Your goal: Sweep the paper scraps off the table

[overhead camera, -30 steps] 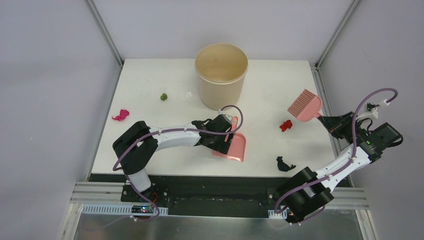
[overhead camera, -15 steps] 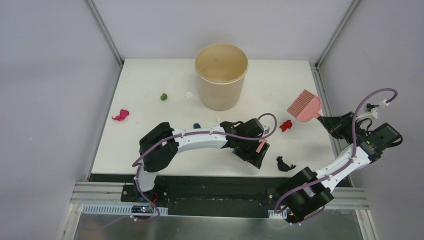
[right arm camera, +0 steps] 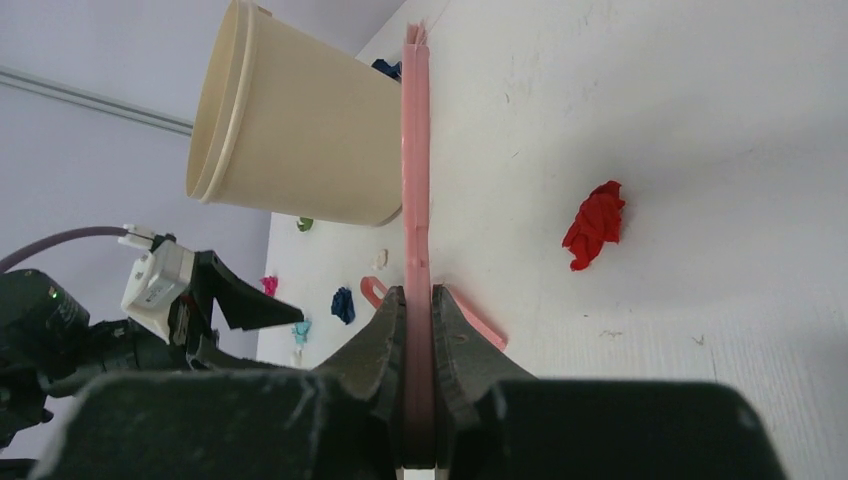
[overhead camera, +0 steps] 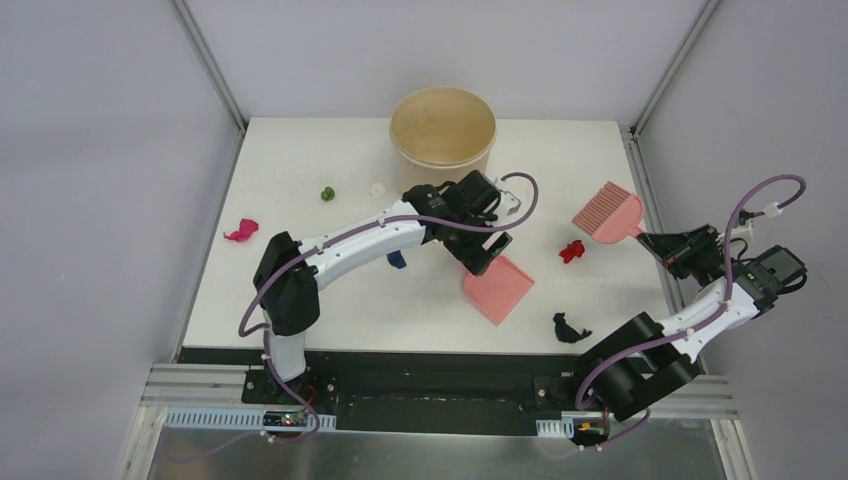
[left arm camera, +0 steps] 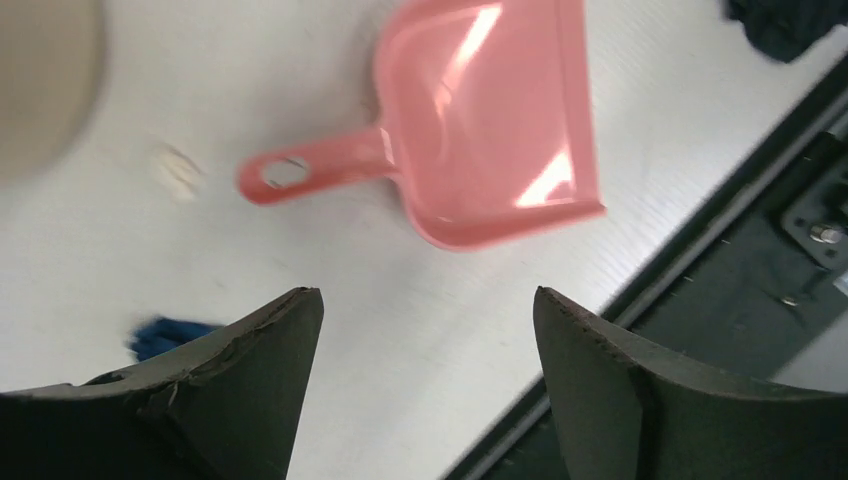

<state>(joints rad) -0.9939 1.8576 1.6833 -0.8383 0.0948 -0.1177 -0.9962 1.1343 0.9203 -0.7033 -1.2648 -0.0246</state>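
Both left gripper (left arm camera: 425, 305) fingers are spread, pink dustpan (left arm camera: 490, 120) beyond them; pink brush (right arm camera: 416, 140) is pinched by right gripper (right arm camera: 418, 300)

Left wrist view: black crumpled paper scrap (left arm camera: 785, 18) cut by top edge; blue paper scrap (left arm camera: 165, 336) half hidden behind finger (left arm camera: 250, 360) of left claw (left arm camera: 425, 300); small white bit (left arm camera: 180, 170) blurred. Right wrist view: pink plastic dustpan (right arm camera: 485, 328) mostly hidden behind fingers of right claw.

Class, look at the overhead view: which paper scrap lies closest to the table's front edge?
The black scrap, just right of the pink dustpan; every other scrap lies farther back on the table.
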